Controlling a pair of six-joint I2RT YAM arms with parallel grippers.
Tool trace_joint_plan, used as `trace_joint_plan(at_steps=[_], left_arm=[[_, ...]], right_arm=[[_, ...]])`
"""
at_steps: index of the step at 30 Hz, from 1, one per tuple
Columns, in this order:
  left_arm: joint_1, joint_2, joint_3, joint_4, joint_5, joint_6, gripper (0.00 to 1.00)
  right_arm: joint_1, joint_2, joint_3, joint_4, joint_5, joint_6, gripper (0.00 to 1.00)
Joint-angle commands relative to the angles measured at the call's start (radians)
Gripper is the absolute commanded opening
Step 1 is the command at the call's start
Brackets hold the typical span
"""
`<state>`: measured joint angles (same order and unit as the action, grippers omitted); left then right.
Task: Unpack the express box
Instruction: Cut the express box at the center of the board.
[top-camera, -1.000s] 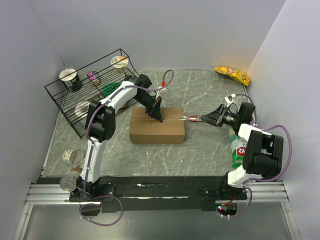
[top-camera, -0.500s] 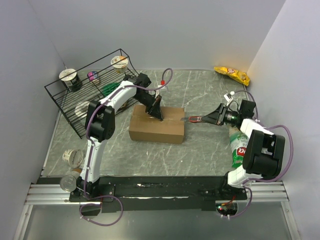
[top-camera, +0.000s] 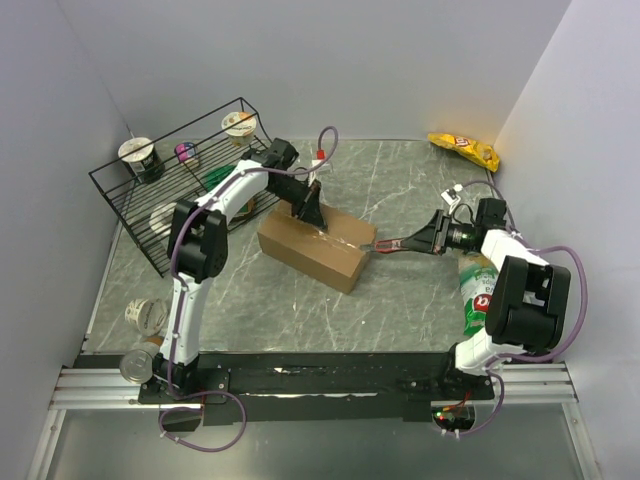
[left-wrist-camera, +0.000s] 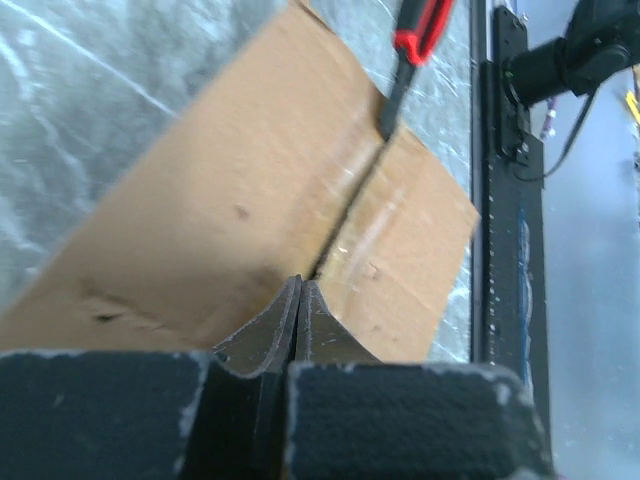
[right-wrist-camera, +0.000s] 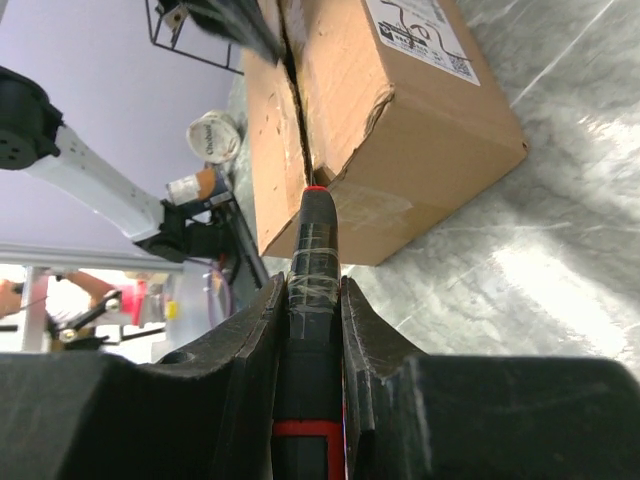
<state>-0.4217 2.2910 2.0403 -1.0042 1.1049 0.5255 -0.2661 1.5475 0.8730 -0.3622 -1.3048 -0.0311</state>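
The express box (top-camera: 305, 248) lies askew in the middle of the surface (top-camera: 400, 185), with a wire rack (top-camera: 140, 200) behind-left and a yellow bag (top-camera: 463, 150) far right. The left claw (top-camera: 312, 218), pressed together, sits on the box's seam. The right claw (top-camera: 412, 241) pinches a red-black cutter (top-camera: 388, 244) at the seam's end. Only the right wrist view shows the label (right-wrist-camera: 420, 35).

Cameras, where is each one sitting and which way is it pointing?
Top external: above and behind the bases, looking down on the table; both arms, express box, wire rack show.
Left wrist: on the left arm, looking along its shut left pincer onto the box's seam.
Right wrist: on the right arm, looking along the right pincer, shut on a red-and-black cutter, toward the box end.
Shared: both wrist views show the box's seam and the cutter.
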Motion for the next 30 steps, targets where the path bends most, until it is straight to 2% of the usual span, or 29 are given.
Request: trace_joint_plan(at_steps=[1,8,9,11,12,15,16,17,22,25,30], left_arm=[[0.037,0.005,0.038,0.05,0.042,0.011,0.01],[0.032,-0.018,0.009,0.019,0.039,0.044,0.01],[0.032,-0.019,0.015,0.0,0.042,0.054,0.19],[0.04,-0.018,0.049,-0.04,0.065,0.119,0.36],[0.041,-0.016,0.064,-0.107,0.069,0.161,0.5],[0.038,0.008,0.127,-0.226,0.035,0.339,0.68],[0.032,0.036,0.15,-0.331,0.023,0.455,0.7],[0.029,0.051,0.184,-0.37,-0.015,0.488,0.72],[0.009,0.022,0.089,-0.369,-0.079,0.556,0.77],[-0.022,0.015,0.04,-0.369,-0.134,0.59,0.75],[-0.06,0.01,0.008,-0.372,-0.178,0.59,0.63]], right_arm=[[0.053,0.043,0.007,0.021,0.071,0.028,0.0],[0.12,0.075,0.024,0.091,0.088,0.108,0.0],[0.122,0.083,0.03,0.092,0.087,0.108,0.0],[0.123,0.094,0.043,0.075,0.09,0.094,0.0],[0.122,0.105,0.059,0.066,0.093,0.082,0.0],[0.12,0.128,0.092,0.028,0.096,0.05,0.0],[0.122,0.134,0.101,0.022,0.095,0.045,0.0],[0.12,0.141,0.112,-0.001,0.095,0.04,0.0],[0.122,0.18,0.173,-0.041,0.099,-0.006,0.0],[0.123,0.194,0.195,-0.047,0.098,-0.006,0.0],[0.123,0.207,0.228,-0.07,0.104,-0.02,0.0]])
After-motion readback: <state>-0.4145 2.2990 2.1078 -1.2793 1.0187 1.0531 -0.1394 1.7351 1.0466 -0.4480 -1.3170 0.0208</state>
